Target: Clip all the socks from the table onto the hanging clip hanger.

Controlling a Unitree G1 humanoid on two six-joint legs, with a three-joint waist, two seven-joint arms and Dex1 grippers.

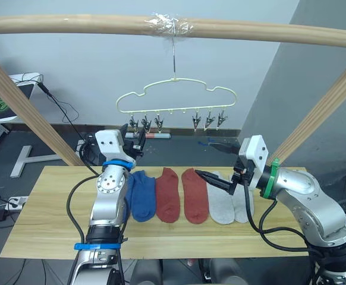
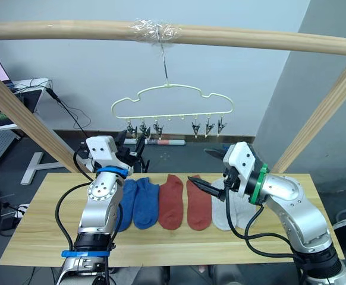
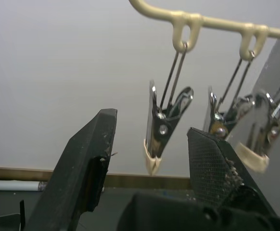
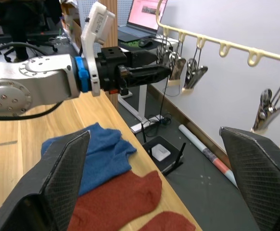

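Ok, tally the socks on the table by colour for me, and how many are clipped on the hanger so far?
Blue socks: 2
Rust-red socks: 2
Light grey socks: 2
Total on the table: 6
Socks clipped on the clip hanger: 0

The left arm rises upright from the 7 o'clock corner, its wrist bent so the left gripper (image 2: 132,144) points toward 1 o'clock, fingers (image 3: 84,168) spread apart. The right arm reaches in from 4 o'clock, forearm angled toward 10 o'clock, with the right gripper (image 1: 219,164) splayed wide, fingers (image 4: 48,192) far apart.
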